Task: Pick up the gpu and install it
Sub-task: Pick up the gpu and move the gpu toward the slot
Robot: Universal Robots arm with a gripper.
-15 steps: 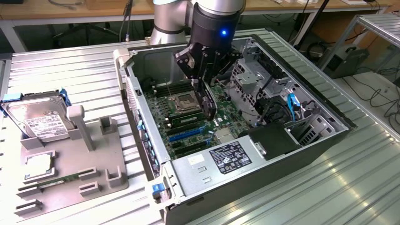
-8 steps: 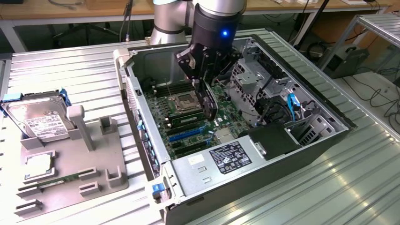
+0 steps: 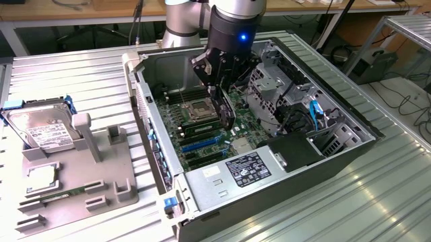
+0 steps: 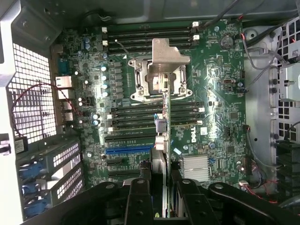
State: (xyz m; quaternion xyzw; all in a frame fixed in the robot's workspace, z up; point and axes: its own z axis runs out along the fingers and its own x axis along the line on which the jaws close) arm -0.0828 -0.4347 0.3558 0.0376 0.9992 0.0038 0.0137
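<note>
Your pincer (image 3: 225, 108) was clamped on the gpu (image 3: 227, 113), held edge-down inside the open computer case (image 3: 336, 151), above the motherboard (image 4: 211, 108).

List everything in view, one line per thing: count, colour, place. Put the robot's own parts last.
computer case: one, black and grey, open, on the slatted metal table.
motherboard: one, green, on the floor of the case.
CPU socket: one, silver frame, on the motherboard.
power supply: one, grey with a black label, at the case's near end.
gpu: one, black, held on edge in the gripper, above the motherboard slots.
hard drive: one, silver with a white label, upright in the grey holder at the exterior view's left.
parts holder: one, grey, on the table beside the case.
table: one, ribbed metal, under everything.
gripper: one, black, inside the case, shut on the gpu.
arm: one, silver and black, above the case.
</note>
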